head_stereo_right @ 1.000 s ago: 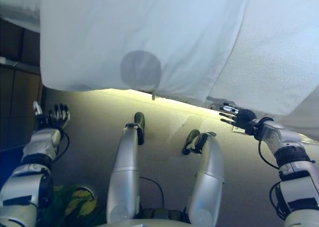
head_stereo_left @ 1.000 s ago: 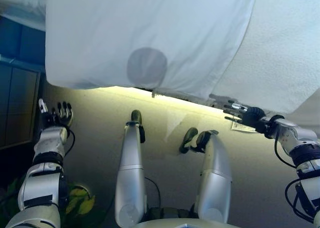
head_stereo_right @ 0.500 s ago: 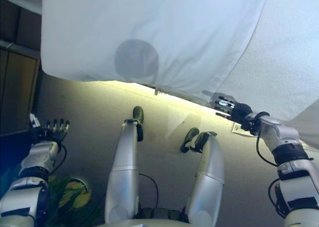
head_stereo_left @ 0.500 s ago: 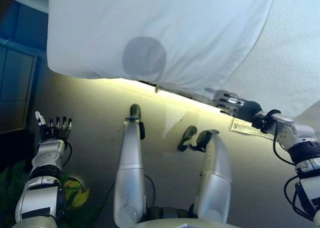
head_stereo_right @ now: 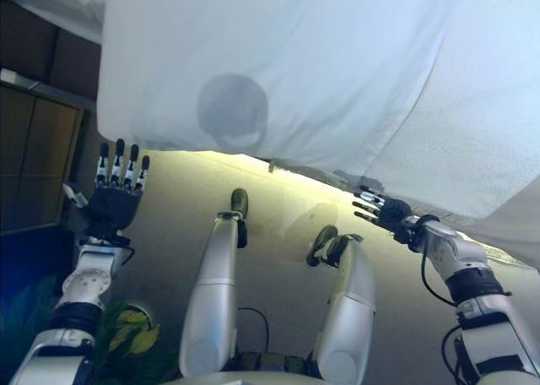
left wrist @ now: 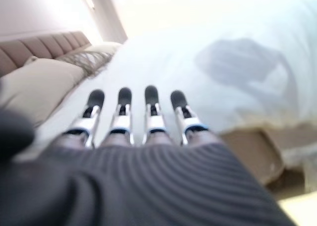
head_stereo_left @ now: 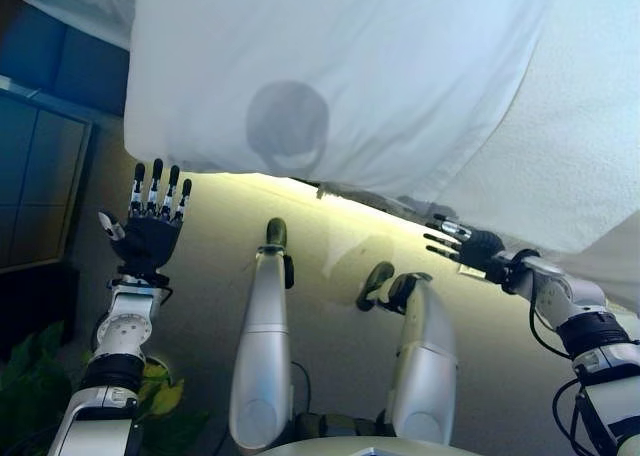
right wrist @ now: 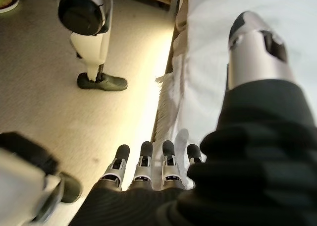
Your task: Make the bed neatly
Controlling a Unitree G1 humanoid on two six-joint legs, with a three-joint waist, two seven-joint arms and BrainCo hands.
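A bed with a smooth white sheet [head_stereo_left: 330, 66] fills the top of the eye views; its lower edge overhangs the floor. A textured white blanket [head_stereo_left: 570, 116] lies over the bed's right part. My left hand [head_stereo_left: 150, 238] is raised with fingers straight, just below the sheet's left corner, touching nothing. In the left wrist view its fingers [left wrist: 151, 112] point at the sheet [left wrist: 208, 72], with beige pillows [left wrist: 34, 82] at the headboard. My right hand [head_stereo_left: 470, 246] is open, fingers straight, just under the bed's edge by the blanket; its wrist view shows its fingers [right wrist: 143, 161] beside the hanging sheet [right wrist: 198, 87].
Dark cabinet panels [head_stereo_left: 40, 186] stand left of the bed. A green plant [head_stereo_left: 160, 396] sits on the beige floor by my left arm. A padded headboard [left wrist: 44, 45] shows in the left wrist view.
My left hand has risen to just below the sheet's left corner, fingers spread straight. My right hand has stayed close to the bed's edge. The camera has shifted.
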